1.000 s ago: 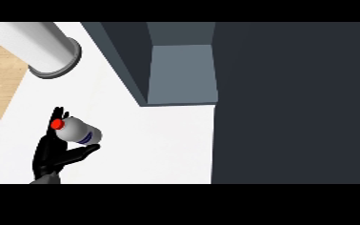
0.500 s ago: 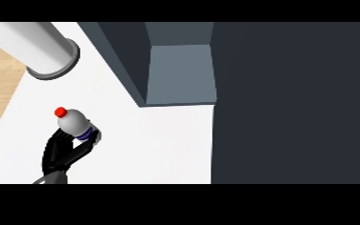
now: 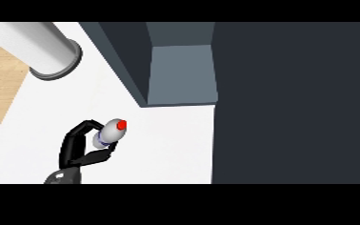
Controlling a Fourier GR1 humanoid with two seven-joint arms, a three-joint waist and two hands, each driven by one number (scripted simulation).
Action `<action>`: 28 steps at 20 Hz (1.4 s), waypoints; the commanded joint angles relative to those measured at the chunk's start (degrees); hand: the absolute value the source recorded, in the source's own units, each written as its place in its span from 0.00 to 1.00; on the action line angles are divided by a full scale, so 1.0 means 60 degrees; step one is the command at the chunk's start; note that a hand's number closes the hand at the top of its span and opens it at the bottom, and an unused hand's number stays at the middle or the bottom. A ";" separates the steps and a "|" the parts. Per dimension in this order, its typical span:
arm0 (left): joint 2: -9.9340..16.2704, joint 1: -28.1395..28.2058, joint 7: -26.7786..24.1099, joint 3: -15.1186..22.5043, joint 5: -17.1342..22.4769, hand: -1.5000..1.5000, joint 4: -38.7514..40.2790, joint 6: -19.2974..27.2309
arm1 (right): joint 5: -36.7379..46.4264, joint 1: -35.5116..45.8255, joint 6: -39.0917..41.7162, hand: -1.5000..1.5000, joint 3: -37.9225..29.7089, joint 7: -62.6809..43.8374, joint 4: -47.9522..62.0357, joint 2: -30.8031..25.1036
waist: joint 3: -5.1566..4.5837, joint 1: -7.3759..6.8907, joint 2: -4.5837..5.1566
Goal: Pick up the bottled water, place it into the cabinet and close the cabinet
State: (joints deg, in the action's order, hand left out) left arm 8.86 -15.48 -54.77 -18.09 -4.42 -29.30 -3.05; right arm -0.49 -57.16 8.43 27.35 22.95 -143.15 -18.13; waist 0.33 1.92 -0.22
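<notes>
The bottled water [image 3: 109,134] is a small pale bottle with a red cap and a purple band. It hangs over the white counter [image 3: 165,145] at the lower left, tilted so that the cap points up and right toward the cabinet. My left hand [image 3: 76,143] is shut on it, black fingers curled round its lower body. The dark grey cabinet [image 3: 181,74] stands up and right of the bottle, its lighter grey inside showing. A gap of bare counter lies between bottle and cabinet. My right hand shows nowhere.
A wide dark panel [image 3: 285,105] fills the right side of the view, beside the cabinet's opening. A grey cylinder [image 3: 45,52] lies at the upper left, with a strip of wooden floor [image 3: 10,83] past the counter's left edge.
The bottle has moved right in my left hand. Its red cap has swung from pointing up-left to pointing right, toward the cabinet.
</notes>
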 commanded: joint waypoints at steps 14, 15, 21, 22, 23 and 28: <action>-0.1471 -0.0453 0.0576 0.3533 0.1449 1.00 -0.0939 0.0418 | -0.0094 -0.0690 -0.0284 0.00 -0.0093 -0.0149 -0.1425 -0.0688 | -0.0064 -0.0069 -0.0030; -0.1473 -0.0139 0.0869 0.3708 0.1506 1.00 -0.1686 0.0390 | -0.0008 -0.0886 -0.0361 0.00 -0.0105 -0.0200 -0.1561 -0.0756 | -0.0054 -0.0161 -0.0070; -0.1476 -0.0497 0.2392 0.5363 0.3004 1.00 -0.2849 0.1993 | 0.0074 -0.1135 -0.0475 0.00 0.0222 0.0278 -0.1259 -0.0772 | -0.0060 -0.0083 -0.0031; -0.1477 -0.1045 0.3138 0.5435 0.3081 1.00 -0.3117 0.2308 | -0.0002 -0.0853 -0.0430 0.00 0.0134 0.0203 -0.1177 -0.0814 | -0.0058 -0.0110 -0.0024; -0.1477 -0.0935 0.3661 0.5769 0.3099 1.00 -0.3608 0.2378 | 0.0385 -0.0683 -0.0689 0.00 0.0510 -0.0194 -0.1283 -0.0647 | -0.0060 -0.0200 -0.0024; -0.1476 -0.1995 0.4552 0.7101 0.4420 1.00 -0.4030 0.4133 | -0.0559 -0.1057 -0.0392 0.00 -0.0519 0.0782 -0.0971 -0.0946 | -0.0060 0.0076 -0.0003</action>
State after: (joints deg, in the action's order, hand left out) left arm 0.35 -23.37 -33.06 19.39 16.94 -49.60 15.48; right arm -0.88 -60.85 5.84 25.78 28.27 -142.91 -22.64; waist -0.02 1.62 -0.21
